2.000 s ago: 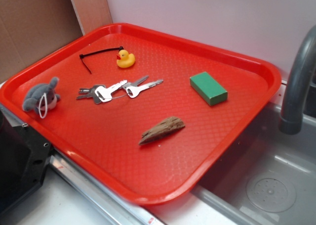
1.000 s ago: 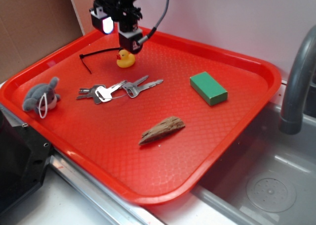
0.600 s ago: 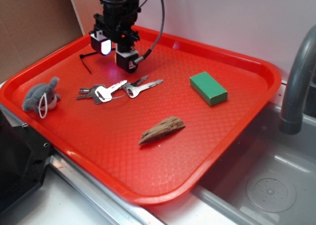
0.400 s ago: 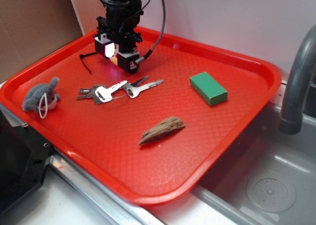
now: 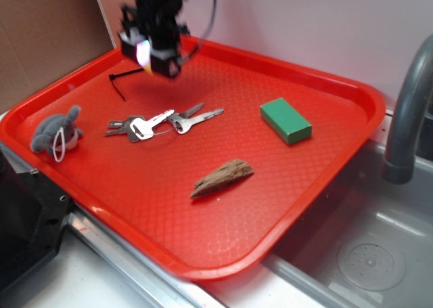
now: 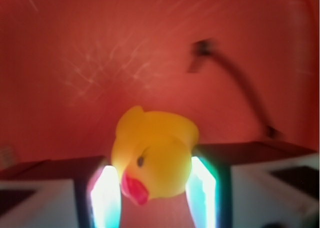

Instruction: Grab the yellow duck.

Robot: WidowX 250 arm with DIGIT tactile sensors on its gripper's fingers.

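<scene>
The yellow duck [image 6: 154, 157] is the job, so I take stock from the biggest thing down. The red tray [image 5: 325, 179] carries everything and sits beside the sink [image 5: 365, 254] with its grey faucet [image 5: 406, 118]. On the tray lie 1 green block [image 5: 285, 120], 1 piece of wood [image 5: 222, 178], a bunch of keys [image 5: 162, 123], a grey plush toy [image 5: 55, 133] near the left rim and a black zip tie [image 5: 128, 74] at the far side.

My claw [image 5: 150, 51] hangs above the far left part of the tray, blurred in the exterior view, so the duck is hard to make out there. The wrist view settles it: my 2 fingers [image 6: 202, 188] press the duck from both sides, beak toward the camera, with the tray floor and the zip tie well below it. I am gripping the duck, and it is off the tray.

I judge the grab itself done and the lift in hand. The next move calls for steady pressure and a straight, unhurried rise; the duck is small, rounded and probably slick, so a jerk could squeeze it out from between the fingers.
</scene>
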